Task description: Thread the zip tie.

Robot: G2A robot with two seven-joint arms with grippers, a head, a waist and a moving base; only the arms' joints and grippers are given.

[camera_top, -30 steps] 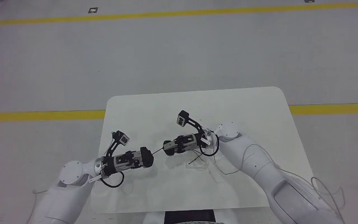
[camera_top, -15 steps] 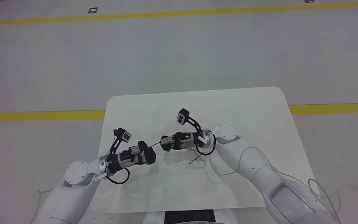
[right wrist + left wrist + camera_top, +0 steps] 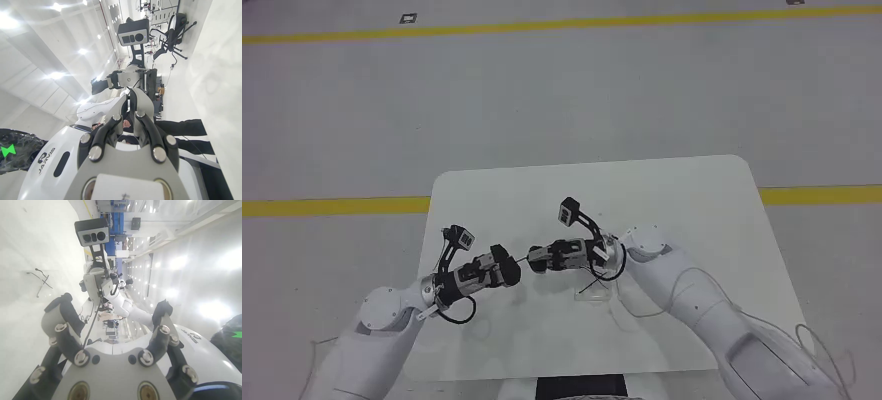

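A thin black zip tie (image 3: 91,323) runs from my right gripper (image 3: 94,289) into the gap of my left gripper (image 3: 113,308). The left gripper is open, with the tie's free end close beside one finger (image 3: 64,311). In the top view the two grippers face each other above the table's middle, left gripper (image 3: 508,269) and right gripper (image 3: 534,256) a short way apart, the zip tie (image 3: 523,263) bridging them. My right gripper (image 3: 130,91) is shut on the tie, with the open left gripper (image 3: 103,83) just beyond its tips.
Several loose black zip ties (image 3: 592,283) lie on the white table (image 3: 692,200) under the right arm; they show as crossed strands (image 3: 42,281) in the left wrist view. The table's far half and right side are bare.
The left gripper has moved toward the right gripper, and the right gripper has shifted slightly left. The gap between them has narrowed.
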